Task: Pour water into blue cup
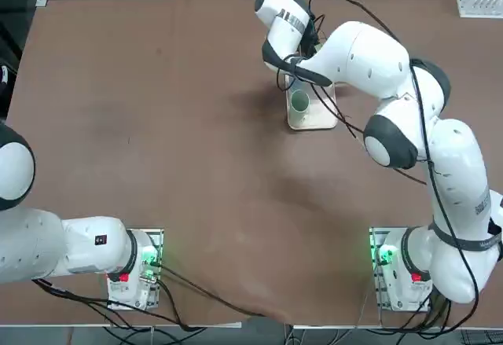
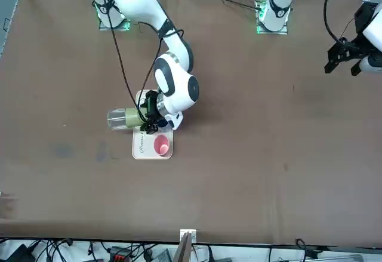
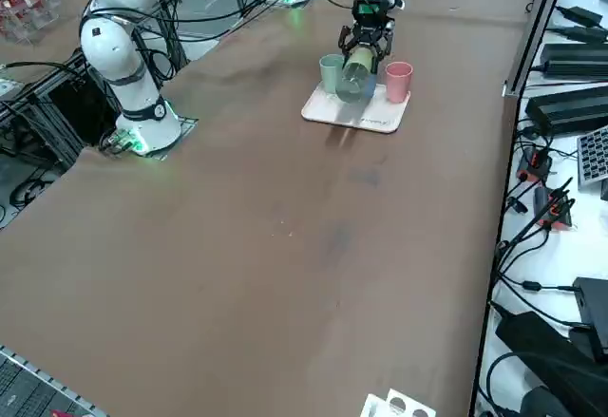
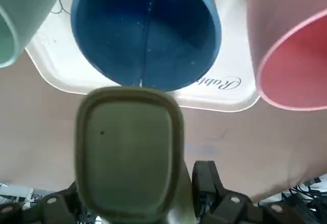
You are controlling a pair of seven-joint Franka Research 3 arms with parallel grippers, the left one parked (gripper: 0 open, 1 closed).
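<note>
Right gripper (image 3: 366, 48) at the tabletop's (image 1: 181, 164) one o'clock, seen from overhead: fingers grasp the tilted bottle (image 4: 129, 157), likely stiff, slick, shifting in weight; mid-body hold suits.

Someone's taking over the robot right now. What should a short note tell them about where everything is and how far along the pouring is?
Right gripper: closed on the bottle, holding it tilted over the blue cup.
Cups: blue stands on the white tray, between the green cup and the pink cup.
Done: bottle picked up and tipped; a thin stream of water runs into the blue cup.
Left: finish pouring, then probably bring the bottle upright and set it down.
</note>
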